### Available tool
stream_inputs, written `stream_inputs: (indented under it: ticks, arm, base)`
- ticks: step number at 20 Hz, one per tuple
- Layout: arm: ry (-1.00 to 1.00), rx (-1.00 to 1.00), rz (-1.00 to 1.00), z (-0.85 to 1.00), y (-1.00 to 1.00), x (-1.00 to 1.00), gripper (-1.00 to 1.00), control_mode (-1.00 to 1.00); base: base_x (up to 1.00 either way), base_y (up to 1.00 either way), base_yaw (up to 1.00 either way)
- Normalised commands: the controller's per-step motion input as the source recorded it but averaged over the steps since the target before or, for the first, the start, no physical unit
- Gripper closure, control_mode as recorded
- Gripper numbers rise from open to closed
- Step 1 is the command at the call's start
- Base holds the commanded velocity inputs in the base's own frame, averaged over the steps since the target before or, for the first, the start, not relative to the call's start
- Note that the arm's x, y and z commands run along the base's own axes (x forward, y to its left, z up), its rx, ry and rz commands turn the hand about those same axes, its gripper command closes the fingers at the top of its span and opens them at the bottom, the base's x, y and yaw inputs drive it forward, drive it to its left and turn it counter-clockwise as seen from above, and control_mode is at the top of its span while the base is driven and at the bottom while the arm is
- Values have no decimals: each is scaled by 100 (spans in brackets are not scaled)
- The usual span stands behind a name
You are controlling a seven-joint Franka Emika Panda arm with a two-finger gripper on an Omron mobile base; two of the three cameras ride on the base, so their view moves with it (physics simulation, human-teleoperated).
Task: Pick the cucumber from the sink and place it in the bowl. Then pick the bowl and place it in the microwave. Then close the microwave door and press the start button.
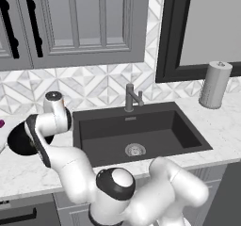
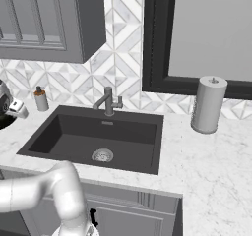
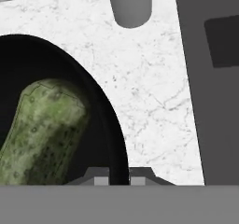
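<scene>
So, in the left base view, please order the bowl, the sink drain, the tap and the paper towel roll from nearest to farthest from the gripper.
1. bowl: directly under the gripper, at the left.
2. tap: behind the sink, middle.
3. sink drain: in the basin, close to the tap's rank, hard to separate.
4. paper towel roll: far right on the counter.

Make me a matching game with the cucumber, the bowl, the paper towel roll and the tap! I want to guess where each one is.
Things:
1. cucumber
2. bowl
3. paper towel roll
4. tap

Places:
A. standing upright on the counter to the right of the sink
B. behind the sink, at the middle of its back edge
C. lying inside the black bowl
D. on the marble counter to the left of the sink

Right pairs: 1-C, 2-D, 3-A, 4-B
</scene>
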Motion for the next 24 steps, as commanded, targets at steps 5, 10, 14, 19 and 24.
stream_inputs:
  ticks: [5,10,14,19,24]
  arm:
    - [0,0,-28,58,-53,-29,100,-100]
    - [7,0,-44,43,-82,-22,100,-100]
    - [3,1,-34,42,-80,-31,100,-100]
    - [2,0,-26,46,-87,-38,100,-100]
    - [-1,3,-18,51,-98,-55,100,-100]
  base:
    - [0,0,0]
    - [0,0,0]
    - [0,0,0]
    - [0,0,0]
    - [0,0,0]
